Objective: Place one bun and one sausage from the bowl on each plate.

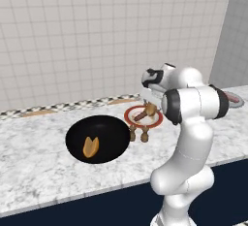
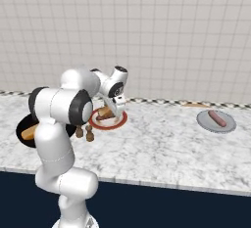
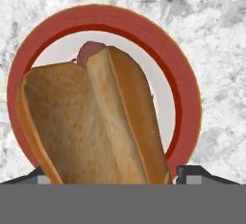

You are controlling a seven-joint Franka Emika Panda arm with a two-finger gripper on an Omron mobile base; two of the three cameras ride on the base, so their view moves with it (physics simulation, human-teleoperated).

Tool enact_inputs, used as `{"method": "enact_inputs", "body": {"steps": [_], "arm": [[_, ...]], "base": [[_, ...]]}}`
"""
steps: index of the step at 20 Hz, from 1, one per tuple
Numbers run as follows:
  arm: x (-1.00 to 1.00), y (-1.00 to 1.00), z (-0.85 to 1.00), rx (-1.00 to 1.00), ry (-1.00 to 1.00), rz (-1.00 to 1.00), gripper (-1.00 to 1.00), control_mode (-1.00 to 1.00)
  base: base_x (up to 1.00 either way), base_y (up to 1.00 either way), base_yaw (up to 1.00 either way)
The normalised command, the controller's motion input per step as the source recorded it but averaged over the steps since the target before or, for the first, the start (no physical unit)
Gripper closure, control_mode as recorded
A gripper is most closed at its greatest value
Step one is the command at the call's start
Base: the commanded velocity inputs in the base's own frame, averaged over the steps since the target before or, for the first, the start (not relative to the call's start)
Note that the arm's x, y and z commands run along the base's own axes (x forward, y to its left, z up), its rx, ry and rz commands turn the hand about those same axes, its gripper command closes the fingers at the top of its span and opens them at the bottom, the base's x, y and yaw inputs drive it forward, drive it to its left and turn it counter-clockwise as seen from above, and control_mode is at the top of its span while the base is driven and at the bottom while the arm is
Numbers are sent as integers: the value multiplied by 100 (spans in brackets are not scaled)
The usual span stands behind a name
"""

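My claw (image 3: 113, 172) stands spread astride the bun (image 3: 91, 122), seemingly held in the air over a sausage (image 3: 89, 52) on the red-rimmed plate (image 3: 185, 98); two shakers and the black pan stand beside it.

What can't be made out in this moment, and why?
- Whether the end effector grips or just straddles the bun: hand view, bun fills the gap.
- Most of the sausage: hand view, under the bun.
- The bowl: right base view, mostly behind the arm.
- The grey plate: left base view, behind the arm.
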Motion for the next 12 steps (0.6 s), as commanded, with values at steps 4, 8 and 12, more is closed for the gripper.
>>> {"method": "enact_inputs", "body": {"steps": [4,8,12], "arm": [[32,4,-10,0,13,-8,100,-100],[13,0,-42,-4,21,-9,100,-100],[15,0,-10,-1,12,-5,-100,-100]], "base": [[0,0,0],[0,0,0],[0,0,0]]}}
